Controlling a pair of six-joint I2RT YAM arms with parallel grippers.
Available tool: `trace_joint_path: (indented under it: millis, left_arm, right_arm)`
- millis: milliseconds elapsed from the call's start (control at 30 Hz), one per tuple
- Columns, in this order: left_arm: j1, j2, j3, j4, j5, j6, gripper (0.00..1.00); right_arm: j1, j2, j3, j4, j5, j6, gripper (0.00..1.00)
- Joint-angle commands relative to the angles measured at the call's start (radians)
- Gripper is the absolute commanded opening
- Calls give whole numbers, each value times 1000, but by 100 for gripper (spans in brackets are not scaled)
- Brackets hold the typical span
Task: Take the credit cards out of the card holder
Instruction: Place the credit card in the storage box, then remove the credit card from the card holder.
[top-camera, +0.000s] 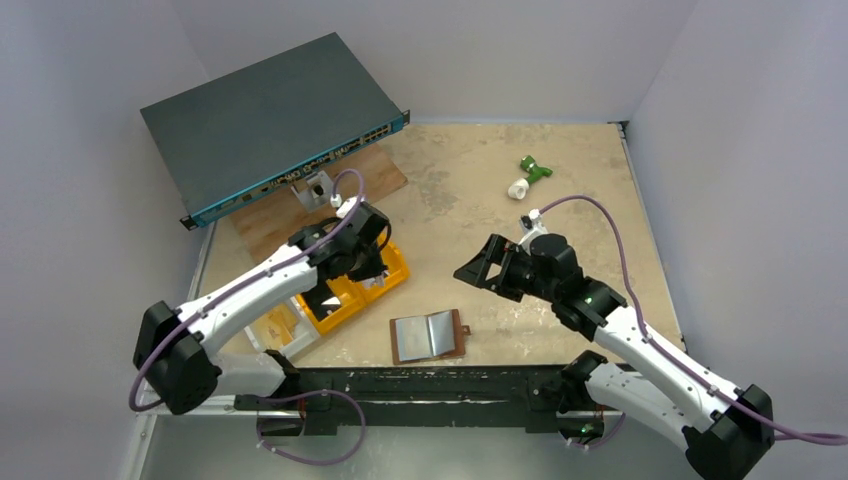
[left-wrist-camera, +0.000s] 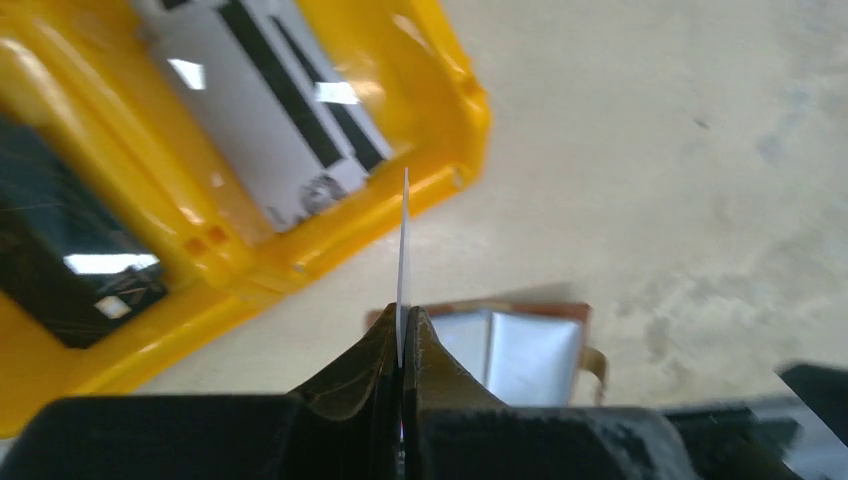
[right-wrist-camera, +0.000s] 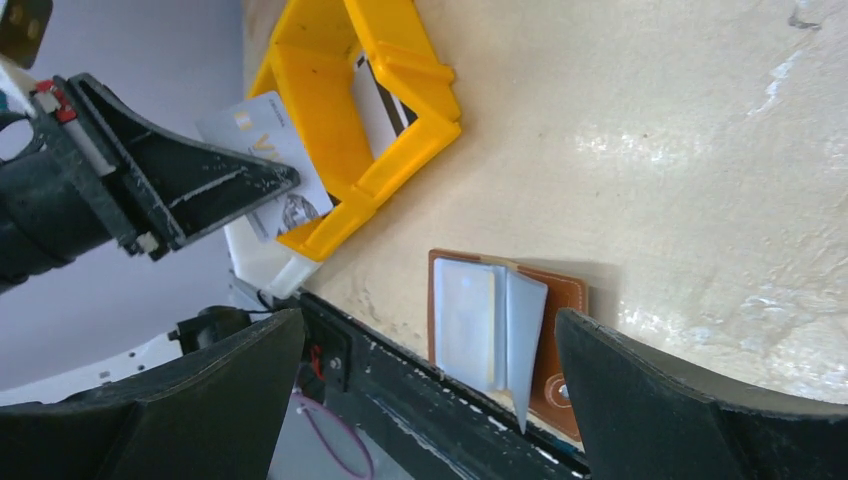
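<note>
The card holder (top-camera: 428, 335) is a brown leather wallet lying open near the table's front edge, its pale grey lining facing up. It also shows as the card holder (right-wrist-camera: 555, 300) and the card holder (left-wrist-camera: 520, 345) in the wrist views. One pale flap (right-wrist-camera: 522, 330) stands up from it. My left gripper (top-camera: 345, 275) hangs above the yellow bin (top-camera: 395, 275), shut on a thin pale credit card (left-wrist-camera: 403, 240) seen edge-on. That credit card (right-wrist-camera: 265, 135) shows its face in the right wrist view. My right gripper (top-camera: 480, 268) is open and empty, raised to the right of the card holder.
Inside the yellow bin (left-wrist-camera: 440, 180) lie a white card with black stripes (left-wrist-camera: 260, 110) and a black card (left-wrist-camera: 70, 270). A white tray (top-camera: 270, 325) adjoins it. A network switch (top-camera: 270, 120) on a wooden board (top-camera: 300, 215) fills the back left. A green-and-white part (top-camera: 528, 175) lies back right.
</note>
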Motion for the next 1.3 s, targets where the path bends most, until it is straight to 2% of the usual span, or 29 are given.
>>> trace_joint_path:
  millis: [0, 133, 333, 567, 633, 733, 900, 1100, 1267]
  left_arm:
    - [11, 117, 109, -219, -302, 7, 0]
    - [29, 219, 174, -250, -387, 21, 0]
    - [57, 342, 220, -219, -375, 39, 0]
    - [61, 412, 230, -213, -361, 5, 0]
    - [61, 411, 223, -214, -355, -6, 7]
    - [61, 394, 209, -199, -339, -2, 25]
    - [62, 347, 189, -168, -305, 33, 44]
    - [61, 245, 163, -124, -230, 105, 54]
    - [61, 107, 109, -84, -106, 171, 58]
  right_arm:
    - [-4, -18, 53, -38, 38, -75, 99]
    - [-4, -31, 41, -45, 20, -88, 99]
    - [-4, -47, 47, -76, 27, -107, 99]
    - [-4, -40, 62, -107, 20, -125, 99]
    - [-3, -38, 61, -115, 19, -131, 99]
    - [-3, -35, 64, -126, 22, -139, 99]
    - [-3, -13, 89, -146, 48, -179, 99]
    - [27, 25, 103, -136, 71, -184, 98]
    - [203, 88, 146, -152, 238, -143, 98]
